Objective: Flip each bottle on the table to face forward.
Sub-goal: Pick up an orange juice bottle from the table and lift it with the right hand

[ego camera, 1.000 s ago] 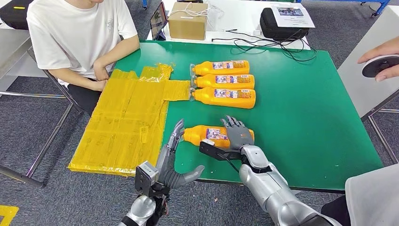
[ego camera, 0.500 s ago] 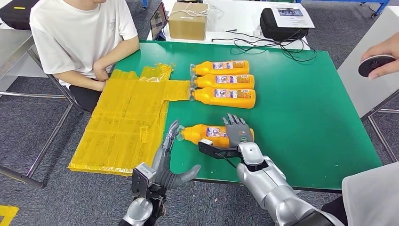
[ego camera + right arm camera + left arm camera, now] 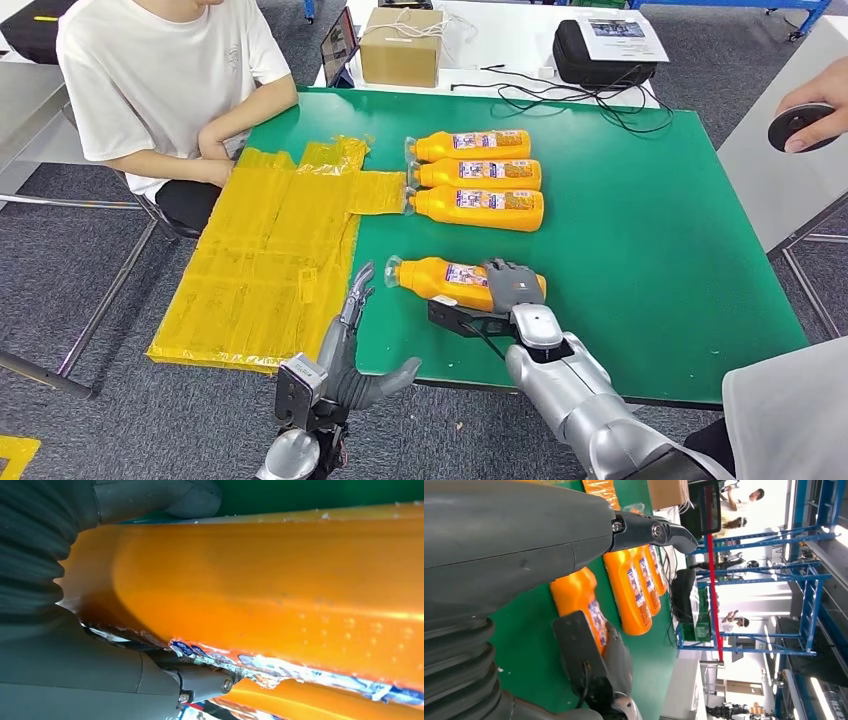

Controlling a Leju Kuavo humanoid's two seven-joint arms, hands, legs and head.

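Green table (image 3: 640, 250): right hand (image 3: 515, 285) clasps orange bottle (image 3: 445, 279).

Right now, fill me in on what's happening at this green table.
The robot's right hand is wrapped over the near orange bottle, which lies on its side on the green table, apart from the others. Its left hand hovers open at the table's near edge, fingers pointing toward the bottle's capped end. Three more orange bottles lie side by side further back with labels showing. A person in a white shirt sits at the far left beside a yellow sheet.
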